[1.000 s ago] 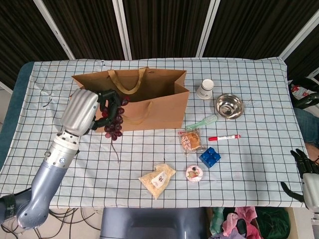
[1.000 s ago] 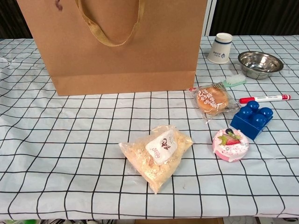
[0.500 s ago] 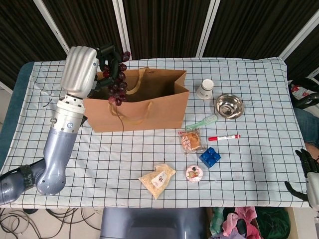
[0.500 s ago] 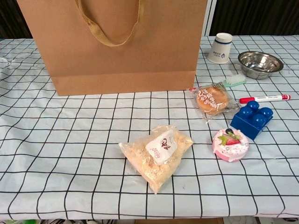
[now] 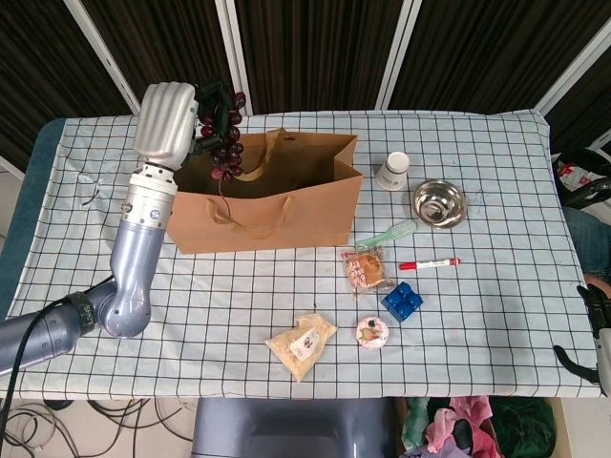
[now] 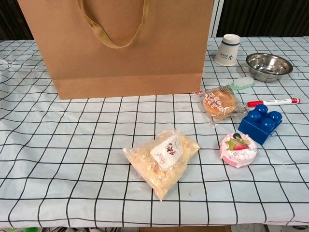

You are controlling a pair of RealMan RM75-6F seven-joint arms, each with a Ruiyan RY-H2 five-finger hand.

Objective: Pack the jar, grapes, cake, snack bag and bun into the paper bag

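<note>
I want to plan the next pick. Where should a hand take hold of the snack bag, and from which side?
Probably from above, across the middle of the snack bag. It lies flat on the table, with its ends tapering and free cloth all around it, so fingers can likely close over its long edges.

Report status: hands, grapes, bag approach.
Left hand holds the dark purple grape bunch over the open brown paper bag, left end. Right hand at table's right edge, barely in view, state unclear. Nothing blocks the bag mouth.
</note>
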